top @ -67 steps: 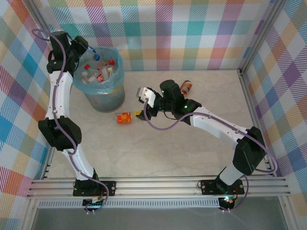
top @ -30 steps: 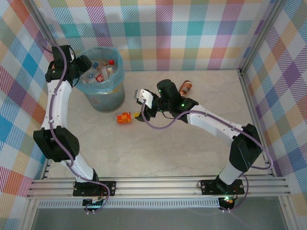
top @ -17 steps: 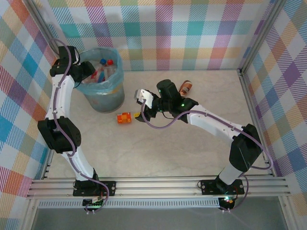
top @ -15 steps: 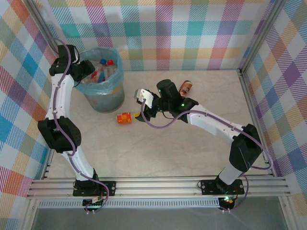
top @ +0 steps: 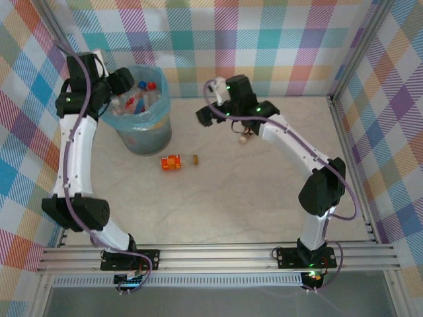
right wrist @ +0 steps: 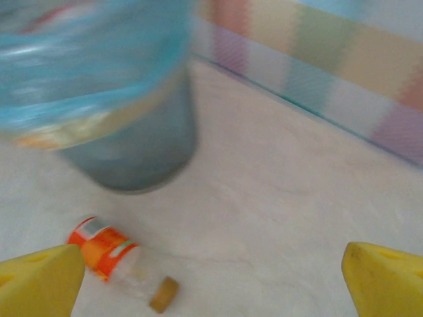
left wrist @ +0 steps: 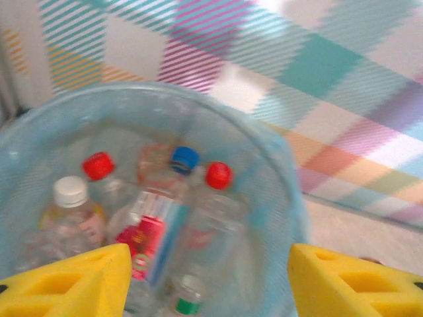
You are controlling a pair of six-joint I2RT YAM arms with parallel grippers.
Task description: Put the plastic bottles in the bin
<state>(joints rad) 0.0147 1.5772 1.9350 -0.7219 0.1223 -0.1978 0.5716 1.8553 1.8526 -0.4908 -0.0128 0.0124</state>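
While its two yellow fingers [left wrist: 66, 281] stand well apart with nothing between them, the left gripper [left wrist: 210, 284] hangs directly above the mouth of the round, translucent grey-blue plastic bin [left wrist: 283, 188], which is lined with a light blue bag. Inside the bin lie several small clear plastic bottles [left wrist: 155, 231] with red, blue, white and green caps, piled against one another.

The right gripper [right wrist: 211, 281] is spread even wider and holds nothing. In the overhead view it hovers raised, to the right of the bin and clear of it. One clear, orange-labelled plastic bottle [right wrist: 106, 254] with a tan cap lies on its side on the pale marbled tabletop [right wrist: 277, 191]. It is near the foot of the bin on the side towards the arm bases, touching neither the bin nor a gripper.

The task looks far along, with at least this one bottle left. The step in hand seems to be fetching another bottle, beneath the right arm, and the right gripper is the better placed. The next move calls for lowering that gripper to the tabletop, setting the jaws across the bottle's body, and closing on the labelled middle, since smooth round plastic may roll away. The lift must then clear the bin's rim, where the left gripper would need to give way.
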